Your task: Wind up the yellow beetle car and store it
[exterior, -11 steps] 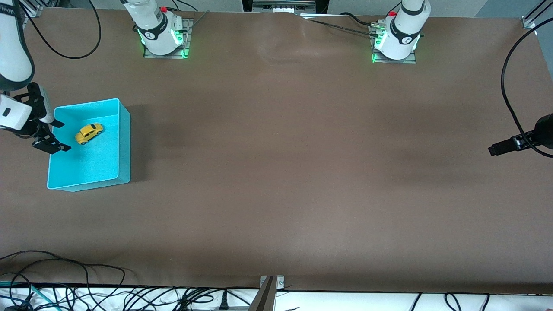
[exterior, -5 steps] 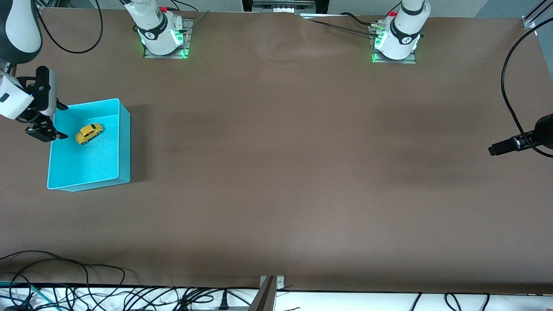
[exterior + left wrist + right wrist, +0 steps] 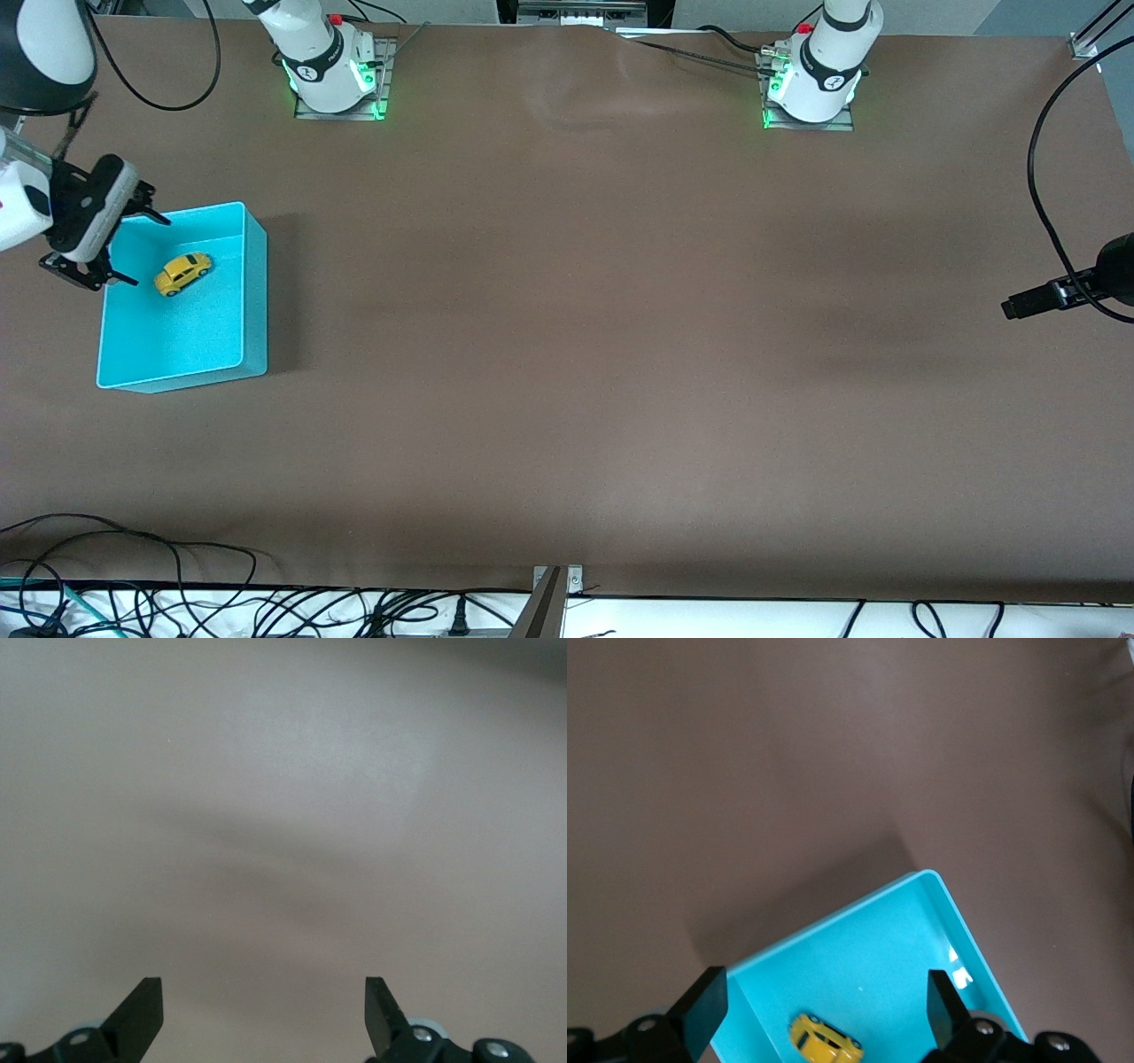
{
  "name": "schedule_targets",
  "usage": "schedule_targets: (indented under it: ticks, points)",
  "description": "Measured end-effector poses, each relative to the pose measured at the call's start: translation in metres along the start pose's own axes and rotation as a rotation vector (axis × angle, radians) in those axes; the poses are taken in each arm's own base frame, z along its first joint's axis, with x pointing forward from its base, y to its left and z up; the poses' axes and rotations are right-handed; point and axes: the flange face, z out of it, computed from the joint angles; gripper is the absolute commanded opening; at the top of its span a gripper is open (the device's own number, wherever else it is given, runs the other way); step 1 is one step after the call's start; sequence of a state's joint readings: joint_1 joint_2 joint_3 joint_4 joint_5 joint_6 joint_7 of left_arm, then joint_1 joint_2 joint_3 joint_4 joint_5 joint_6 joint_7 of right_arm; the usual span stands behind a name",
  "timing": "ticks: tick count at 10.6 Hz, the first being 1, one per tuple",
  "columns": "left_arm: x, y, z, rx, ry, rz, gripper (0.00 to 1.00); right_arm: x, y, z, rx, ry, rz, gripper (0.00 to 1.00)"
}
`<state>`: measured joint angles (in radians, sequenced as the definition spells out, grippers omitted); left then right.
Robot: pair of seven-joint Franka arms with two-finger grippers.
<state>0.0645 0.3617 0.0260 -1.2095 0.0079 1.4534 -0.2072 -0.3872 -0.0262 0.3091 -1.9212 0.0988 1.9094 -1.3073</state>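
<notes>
Front view has the yellow beetle car (image 3: 182,273) resting on the floor of the cyan bin (image 3: 254,292), in the part of the bin farther from the front camera. The car stands on its wheels, and its long axis runs on a slant across the bin floor: the end toward the middle of the table sits a little farther from the front camera than the other end. Which end is the nose cannot be told. The right gripper (image 3: 127,248) is up over the bin's edge at the right arm's end of the table, fingers spread wide and holding nothing, clear of the car. Its wrist view looks down between the spread fingers (image 3: 702,1008) onto the bin and the car. The left gripper (image 3: 263,1014) waits, fingers spread and empty, over bare brown table (image 3: 620,354).
</notes>
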Motion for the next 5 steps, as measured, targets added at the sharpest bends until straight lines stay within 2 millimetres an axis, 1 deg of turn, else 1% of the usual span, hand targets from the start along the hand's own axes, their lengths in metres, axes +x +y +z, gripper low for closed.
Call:
schedule_targets:
  ticks: [1, 2, 5]
  points:
    - [0.000, 0.000, 0.000, 0.000, 0.000, 0.000, 1.00, 0.014, -0.002, -0.004, -0.009, 0.004, 0.076, 1.00]
    - [0.000, 0.000, 0.000, 0.000, 0.000, 0.000, 1.00, 0.022, -0.002, -0.009, -0.019, 0.010, 0.158, 1.00]
    - [0.000, 0.000, 0.000, 0.000, 0.000, 0.000, 1.00, 0.040, -0.002, -0.028, -0.045, 0.034, 0.388, 1.00]
